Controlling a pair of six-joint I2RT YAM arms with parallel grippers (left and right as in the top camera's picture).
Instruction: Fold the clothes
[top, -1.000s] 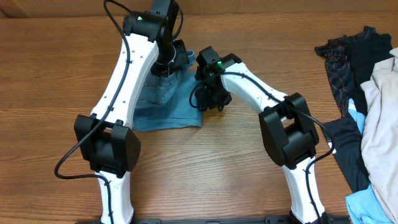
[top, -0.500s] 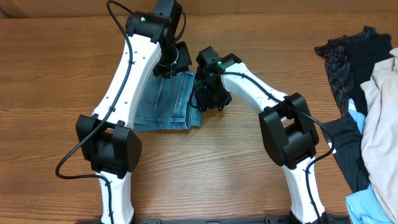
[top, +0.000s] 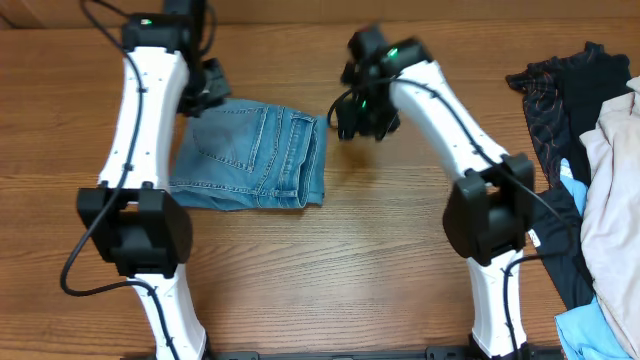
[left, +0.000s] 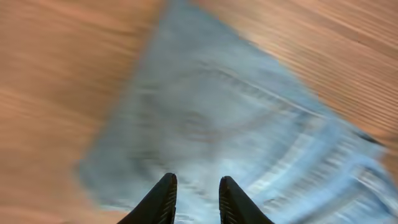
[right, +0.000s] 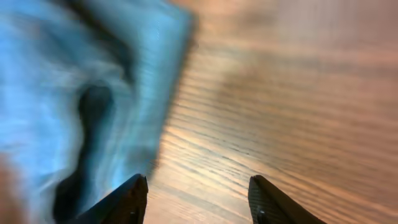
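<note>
The folded pair of light blue denim jeans lies at 10 o'clock on the brown wood-grain table, long axis 9-to-3, waistband towards 6. The left gripper hangs narrowly parted and empty above the denim, and the right gripper gapes wide and empty beside the 3 o'clock edge. A dark patterned garment and beige cloth are heaped at 3 o'clock, well apart.
</note>
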